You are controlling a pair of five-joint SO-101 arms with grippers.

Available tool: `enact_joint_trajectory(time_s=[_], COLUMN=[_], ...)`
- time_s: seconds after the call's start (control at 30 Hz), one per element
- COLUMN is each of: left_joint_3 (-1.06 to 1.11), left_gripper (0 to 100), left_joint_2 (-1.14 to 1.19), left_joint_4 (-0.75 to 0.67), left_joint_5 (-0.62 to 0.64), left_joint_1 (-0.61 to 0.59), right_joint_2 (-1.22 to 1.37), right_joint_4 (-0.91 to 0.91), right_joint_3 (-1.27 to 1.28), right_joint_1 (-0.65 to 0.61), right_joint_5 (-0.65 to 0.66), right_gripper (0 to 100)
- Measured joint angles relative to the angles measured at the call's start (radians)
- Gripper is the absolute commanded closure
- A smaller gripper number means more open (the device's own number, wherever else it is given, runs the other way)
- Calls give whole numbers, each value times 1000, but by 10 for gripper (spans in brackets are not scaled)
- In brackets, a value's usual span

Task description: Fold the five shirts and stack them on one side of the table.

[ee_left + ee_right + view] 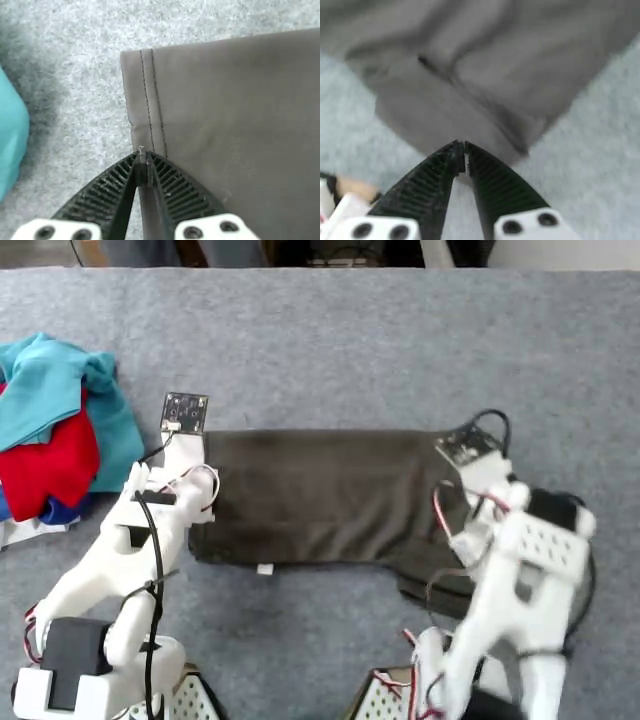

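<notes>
Dark shirt: the dark shirt [320, 495] [225, 125] [470, 75] is lying across the middle of the table [350, 340], folded into a long band running side to side.
Shirt ends: the end nearest the pile is lying flat and square. The opposite end is bunching into several loose layers beside my right arm [520, 570].
Left jaws: my left jaws are pressing fully closed, their tips resting on the shirt's stitched hem [150, 100], on the edge of the band's flat end.
Left arm: my left arm [130, 540] is reaching in from the near edge of the table, wrist down at the cloth.
Right jaws: my right jaws are also closing tip to tip, at the bunched end. The cloth there is blurring, so I cannot tell which layer, if any, I am gripping.
Tag: a small white tag [265, 568] is poking out from the band's near edge.
Pile: the other shirts are sitting in a loose heap at the table's side beyond my left arm, well apart from the dark shirt. A teal shirt [50, 390] [10, 145] is draping over a red shirt [45, 465], with bits of blue and white showing underneath.
</notes>
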Motion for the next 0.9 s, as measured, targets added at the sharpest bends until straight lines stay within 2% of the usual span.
enact_joint_trajectory(time_s=[0.17, 0.4, 0.53, 0.7, 0.9], left_joint_3=[0, 0, 0, 0, 0], left_gripper=[970, 970, 970, 970, 970], left_joint_2=[0, 0, 0, 0, 0], left_joint_4=[0, 0, 0, 0, 0], left_joint_5=[0, 0, 0, 0, 0], left_joint_1=[0, 0, 0, 0, 0], right_joint_2=[192, 270, 264, 167, -48], right_joint_4=[-140, -163, -160, -34, 233], right_joint_3=[0, 23, 110, 201, 204], right_joint_1=[-25, -35, -43, -43, -43], right_joint_5=[-51, -48, 9, 153, 327], right_gripper=[985, 985, 985, 985, 985])
